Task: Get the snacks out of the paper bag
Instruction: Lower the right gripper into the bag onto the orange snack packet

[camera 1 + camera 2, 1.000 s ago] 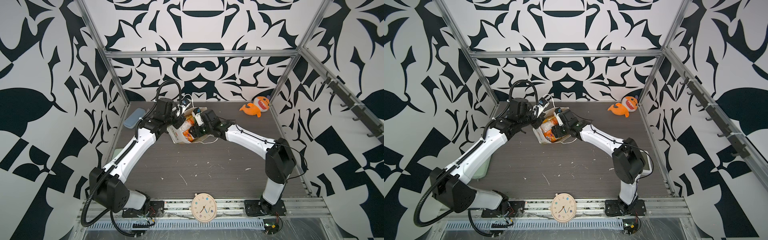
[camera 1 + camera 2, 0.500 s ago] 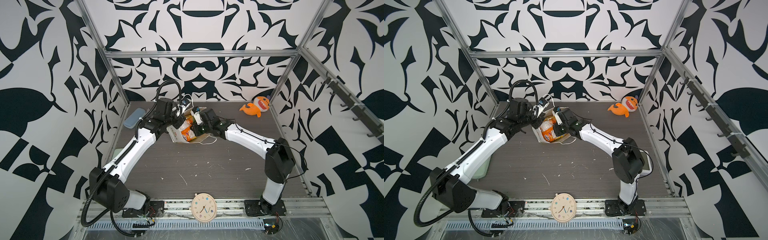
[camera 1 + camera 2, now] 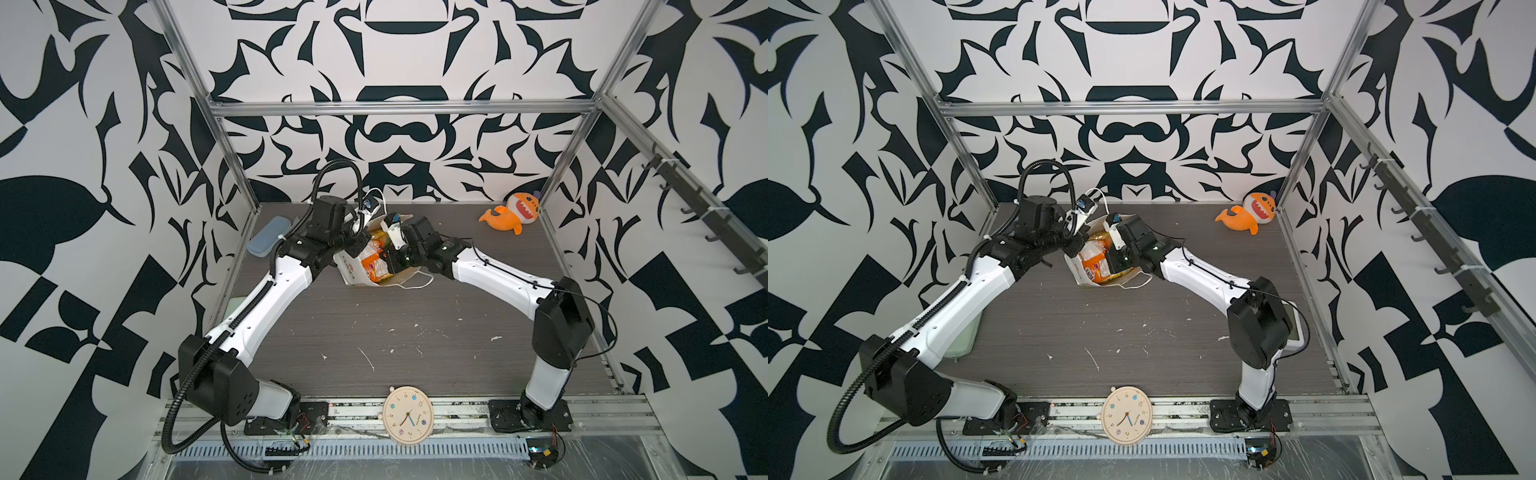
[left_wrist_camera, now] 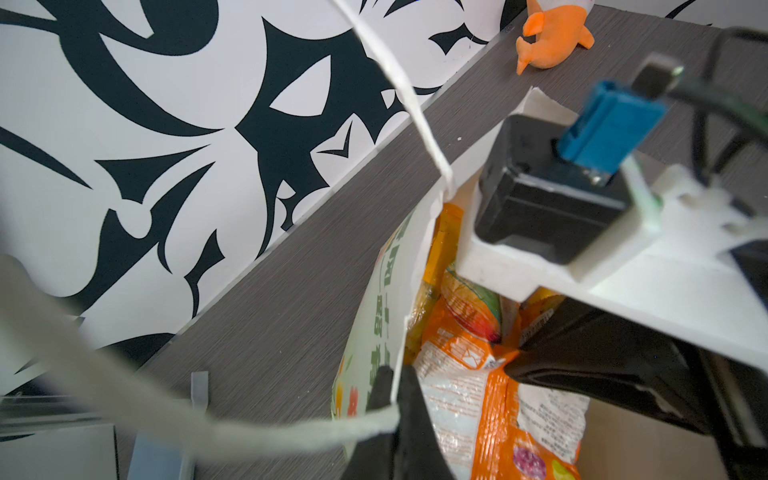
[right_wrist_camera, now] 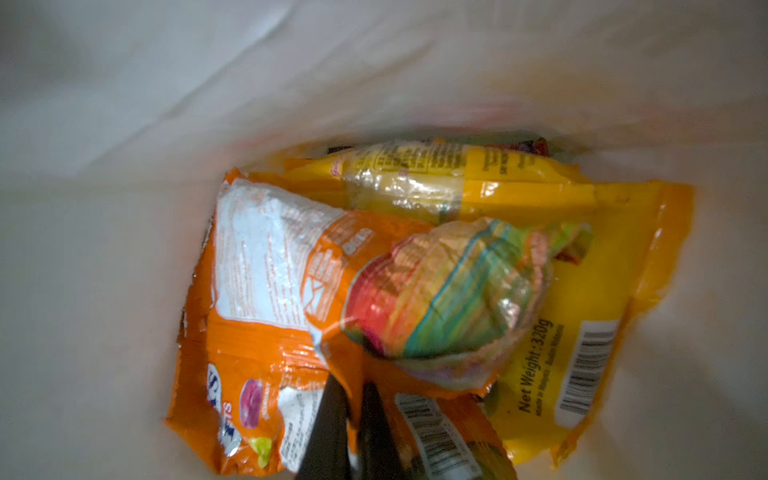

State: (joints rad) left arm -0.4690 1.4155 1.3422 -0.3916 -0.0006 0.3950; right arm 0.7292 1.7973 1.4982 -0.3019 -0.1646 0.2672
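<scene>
The white paper bag (image 3: 351, 272) (image 3: 1083, 274) lies tilted at the back middle of the table, its mouth facing the right arm. My left gripper (image 4: 395, 390) (image 3: 355, 246) is shut on the bag's rim (image 4: 409, 291), holding the mouth up. My right gripper (image 5: 351, 399) (image 3: 1113, 261) is inside the bag, shut on a fold of the orange packet (image 5: 257, 291) (image 4: 469, 399). Other snacks lie around it: a multicoloured packet (image 5: 449, 291), a yellow one (image 5: 582, 332) and another yellow one (image 5: 436, 183) deeper in.
An orange plush shark (image 3: 513, 212) (image 3: 1250, 214) sits in the back right corner. A light-blue case (image 3: 266, 237) lies at the back left. A round clock (image 3: 408, 419) rests on the front rail. The bag's cord handle (image 3: 415, 282) trails onto the table.
My right gripper has risen a little and its jaws have closed on the orange packet. The left gripper keeps its hold on the rim.
</scene>
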